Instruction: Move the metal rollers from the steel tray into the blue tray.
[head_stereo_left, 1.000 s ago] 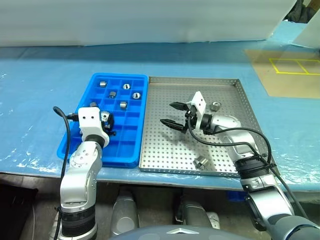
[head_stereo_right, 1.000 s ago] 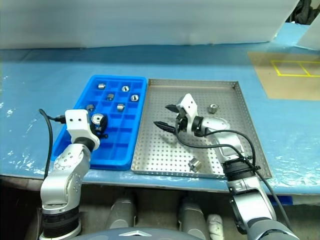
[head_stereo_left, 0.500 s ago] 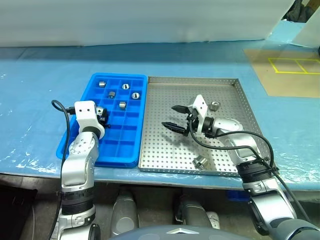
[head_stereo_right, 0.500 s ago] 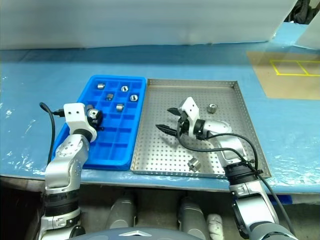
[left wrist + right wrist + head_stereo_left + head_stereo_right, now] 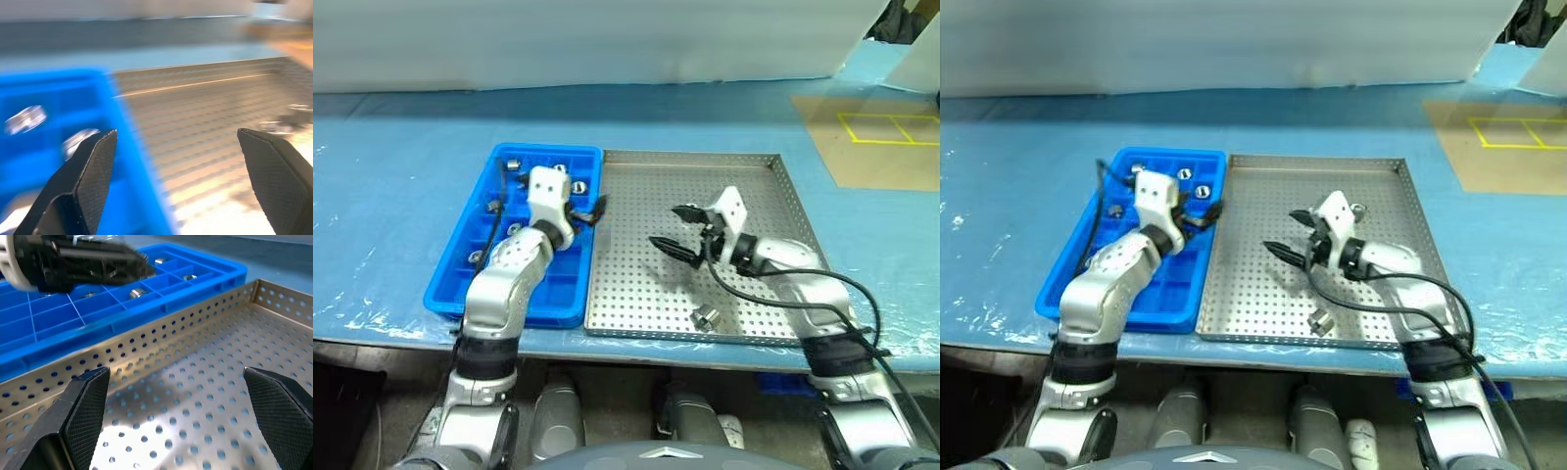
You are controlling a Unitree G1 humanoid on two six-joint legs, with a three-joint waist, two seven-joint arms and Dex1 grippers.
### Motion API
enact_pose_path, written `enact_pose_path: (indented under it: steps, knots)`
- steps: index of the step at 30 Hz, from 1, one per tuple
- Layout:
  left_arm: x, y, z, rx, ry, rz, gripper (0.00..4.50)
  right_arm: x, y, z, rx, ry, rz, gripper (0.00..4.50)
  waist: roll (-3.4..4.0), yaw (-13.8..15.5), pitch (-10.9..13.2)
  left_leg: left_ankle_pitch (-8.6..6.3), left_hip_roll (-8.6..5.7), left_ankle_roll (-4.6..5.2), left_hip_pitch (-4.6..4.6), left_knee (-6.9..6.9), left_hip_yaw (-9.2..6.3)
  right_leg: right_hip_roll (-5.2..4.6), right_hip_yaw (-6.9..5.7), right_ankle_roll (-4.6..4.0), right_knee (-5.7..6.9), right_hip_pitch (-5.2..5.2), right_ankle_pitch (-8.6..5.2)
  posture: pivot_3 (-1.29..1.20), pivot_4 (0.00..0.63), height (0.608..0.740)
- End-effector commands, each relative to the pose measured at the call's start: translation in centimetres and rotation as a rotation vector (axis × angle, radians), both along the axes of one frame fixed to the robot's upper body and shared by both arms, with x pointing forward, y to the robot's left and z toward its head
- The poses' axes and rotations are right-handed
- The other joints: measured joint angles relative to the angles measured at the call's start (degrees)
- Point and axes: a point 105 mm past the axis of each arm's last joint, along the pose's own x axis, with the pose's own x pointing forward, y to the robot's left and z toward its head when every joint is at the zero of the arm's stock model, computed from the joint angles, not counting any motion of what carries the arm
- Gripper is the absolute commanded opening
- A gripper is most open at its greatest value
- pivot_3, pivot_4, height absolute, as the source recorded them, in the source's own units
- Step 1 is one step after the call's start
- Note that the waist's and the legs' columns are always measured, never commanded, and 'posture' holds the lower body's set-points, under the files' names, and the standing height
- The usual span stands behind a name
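Metal rollers [image 5: 706, 317] lie tilted in the steel tray [image 5: 636, 294]; both the left gripper [image 5: 590, 211] and right gripper [image 5: 672, 227] gape empty.

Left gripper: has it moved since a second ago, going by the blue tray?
Yes. The left gripper has swung from the blue tray's left side across to its edge beside the steel tray, and its fingers now stand open.

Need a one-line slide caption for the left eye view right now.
Open left pincer above the blue tray edge, open right pincer over the steel tray, one roller near its front.
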Motion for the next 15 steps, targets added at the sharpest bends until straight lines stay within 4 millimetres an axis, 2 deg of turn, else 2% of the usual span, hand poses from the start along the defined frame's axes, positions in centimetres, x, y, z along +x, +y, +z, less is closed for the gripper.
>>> enact_pose_path:
  steps: [1, 4, 8, 15]
  knots:
    - [-1.3, -3.0, 0.9, 0.015, -0.006, -0.274, 4.13, -1.7, -0.9, 1.2, 0.011, 0.000, -0.001, 4.50, 0.03, -0.9, 0.0, 0.00, -0.03, -0.01, 0.00, -0.02, 0.02, -0.01, 0.03, 0.00, -0.01, 0.00, 0.00, -0.24, 0.150, 0.740]
    - [-2.8, -5.0, 0.4, 0.083, 0.021, -0.523, 4.13, -3.0, -2.0, 0.8, -0.009, 0.042, -0.031, 4.50, 0.03, -2.5, 0.0, 0.01, -0.03, -0.02, 0.04, -0.02, 0.07, 0.01, 0.08, 0.01, -0.02, -0.01, 0.00, -0.30, 0.150, 0.740]
    - [-4.3, -6.5, -1.2, 0.213, 0.045, -0.769, 4.13, -4.6, -3.4, 0.3, -0.031, 0.092, -0.072, 4.50, 0.07, -3.8, 0.0, -0.02, -0.02, 0.03, 0.13, -0.02, 0.09, 0.02, 0.12, 0.01, 0.01, 0.02, 0.00, -0.36, 0.150, 0.740]
    - [-4.3, -8.3, -2.6, 0.280, 0.030, -0.933, 4.13, -7.1, -5.4, -0.1, -0.072, 0.159, -0.125, 4.50, 0.08, -5.2, 0.0, -0.06, -0.06, 0.11, 0.14, 0.01, 0.19, 0.01, 0.22, 0.04, -0.04, 0.05, 0.00, -0.42, 0.150, 0.740]
